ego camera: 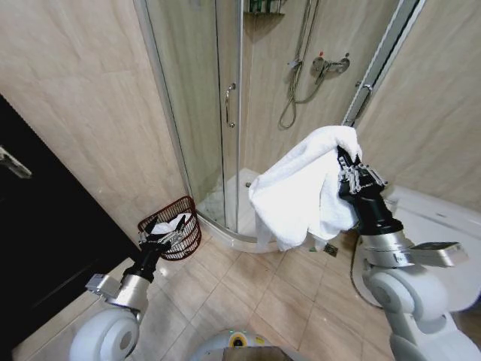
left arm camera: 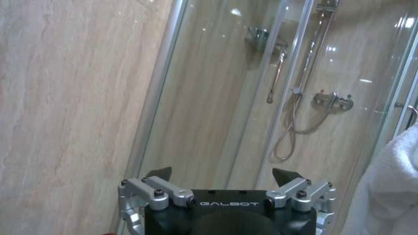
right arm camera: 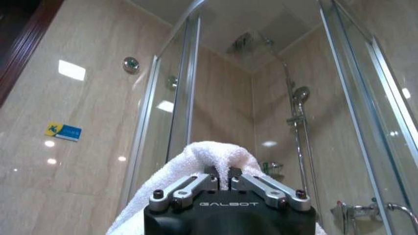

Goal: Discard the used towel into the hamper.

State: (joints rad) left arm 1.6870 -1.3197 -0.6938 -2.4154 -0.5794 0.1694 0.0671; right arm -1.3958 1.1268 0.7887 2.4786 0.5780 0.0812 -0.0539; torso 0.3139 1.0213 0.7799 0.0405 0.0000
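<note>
The right tool (ego camera: pixel 347 170), clamped on a fold of the white towel (ego camera: pixel 297 188), holds it high so it hangs clear of the floor, well apart from the hamper (ego camera: pixel 174 227) beside the shower enclosure (ego camera: pixel 225 113), while the left tool (ego camera: pixel 159 239), fingers apart, idles low near the basket
</note>
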